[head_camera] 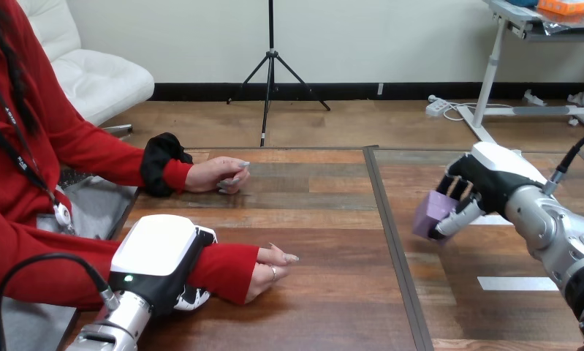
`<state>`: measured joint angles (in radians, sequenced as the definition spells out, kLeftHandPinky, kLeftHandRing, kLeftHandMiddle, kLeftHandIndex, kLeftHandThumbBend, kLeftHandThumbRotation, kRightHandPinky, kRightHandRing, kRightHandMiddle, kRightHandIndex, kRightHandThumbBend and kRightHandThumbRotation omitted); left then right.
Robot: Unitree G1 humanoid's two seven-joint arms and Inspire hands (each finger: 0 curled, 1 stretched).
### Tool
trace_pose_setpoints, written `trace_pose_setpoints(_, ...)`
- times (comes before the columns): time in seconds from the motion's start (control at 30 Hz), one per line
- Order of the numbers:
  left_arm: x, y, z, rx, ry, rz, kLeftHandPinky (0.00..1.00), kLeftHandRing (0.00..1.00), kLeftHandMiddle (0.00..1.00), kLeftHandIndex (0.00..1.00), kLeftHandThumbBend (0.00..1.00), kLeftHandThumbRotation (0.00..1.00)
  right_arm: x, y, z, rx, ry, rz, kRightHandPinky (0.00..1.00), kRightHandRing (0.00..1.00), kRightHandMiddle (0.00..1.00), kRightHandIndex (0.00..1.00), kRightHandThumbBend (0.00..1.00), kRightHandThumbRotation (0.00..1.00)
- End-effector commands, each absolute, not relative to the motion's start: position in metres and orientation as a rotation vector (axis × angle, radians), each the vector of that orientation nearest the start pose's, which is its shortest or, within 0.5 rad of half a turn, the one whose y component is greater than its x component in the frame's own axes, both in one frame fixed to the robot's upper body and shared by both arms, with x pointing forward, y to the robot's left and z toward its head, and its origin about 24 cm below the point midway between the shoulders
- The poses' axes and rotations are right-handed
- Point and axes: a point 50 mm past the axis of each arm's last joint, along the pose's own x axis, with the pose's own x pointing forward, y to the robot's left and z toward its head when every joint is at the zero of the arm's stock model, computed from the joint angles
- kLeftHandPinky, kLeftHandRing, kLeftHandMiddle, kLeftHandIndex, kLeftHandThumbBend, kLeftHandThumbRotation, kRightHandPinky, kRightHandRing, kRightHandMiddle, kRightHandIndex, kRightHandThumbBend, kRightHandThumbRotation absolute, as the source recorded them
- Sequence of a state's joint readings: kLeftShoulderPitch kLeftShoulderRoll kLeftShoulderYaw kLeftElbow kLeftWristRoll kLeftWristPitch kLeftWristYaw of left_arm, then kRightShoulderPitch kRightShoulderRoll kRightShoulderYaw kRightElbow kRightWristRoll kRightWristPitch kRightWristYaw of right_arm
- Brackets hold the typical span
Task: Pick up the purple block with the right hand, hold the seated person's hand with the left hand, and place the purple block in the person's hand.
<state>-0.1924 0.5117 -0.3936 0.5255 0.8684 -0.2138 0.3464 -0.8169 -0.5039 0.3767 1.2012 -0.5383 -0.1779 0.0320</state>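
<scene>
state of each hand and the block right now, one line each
left hand: fingers curled round the person's wrist
right hand: fingers shut on the purple block
purple block: held in the right hand, not yet in the person's hand
person's nearer hand: resting on the table, loosely curled, empty
person's farther hand: resting on the table, fingers curled in

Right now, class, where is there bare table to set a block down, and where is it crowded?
Free: the wood from the person's near hand and far hand to the centre seam; the right panel near the white tape, below the right hand holding the purple block. Crowded: left side, where the left hand grips the person's wrist.
</scene>
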Motion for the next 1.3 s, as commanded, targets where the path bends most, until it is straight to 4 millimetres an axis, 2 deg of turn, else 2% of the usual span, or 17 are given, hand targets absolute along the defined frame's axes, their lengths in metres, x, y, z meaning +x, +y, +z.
trace_pose_setpoints(0.0, 0.269, 0.18, -0.002, 1.297, -0.206, -0.263, 0.38, 0.45, 0.49, 0.46, 0.72, 0.01, 0.379, -0.224, 0.078, -1.165, 0.156, 0.191, 0.43, 0.48, 0.52, 0.52, 0.71, 0.0)
trace_pose_setpoints(0.23, 0.268, 0.179, 0.005, 1.229, -0.239, -0.208, 0.37, 0.43, 0.47, 0.43, 0.69, 0.0, 0.38, -0.215, 0.08, -1.136, 0.123, 0.205, 0.45, 0.48, 0.52, 0.52, 0.71, 0.0)
trace_pose_setpoints(0.7, 0.27, 0.176, 0.023, 1.116, -0.305, -0.113, 0.34, 0.4, 0.43, 0.4, 0.68, 0.0, 0.378, -0.196, 0.088, -1.089, 0.029, 0.241, 0.4, 0.43, 0.47, 0.5, 0.71, 0.0)
trace_pose_setpoints(1.27, 0.276, 0.175, 0.048, 1.055, -0.383, -0.029, 0.33, 0.38, 0.42, 0.41, 0.65, 0.0, 0.371, -0.176, 0.1, -1.039, -0.073, 0.282, 0.38, 0.41, 0.46, 0.49, 0.67, 0.0)
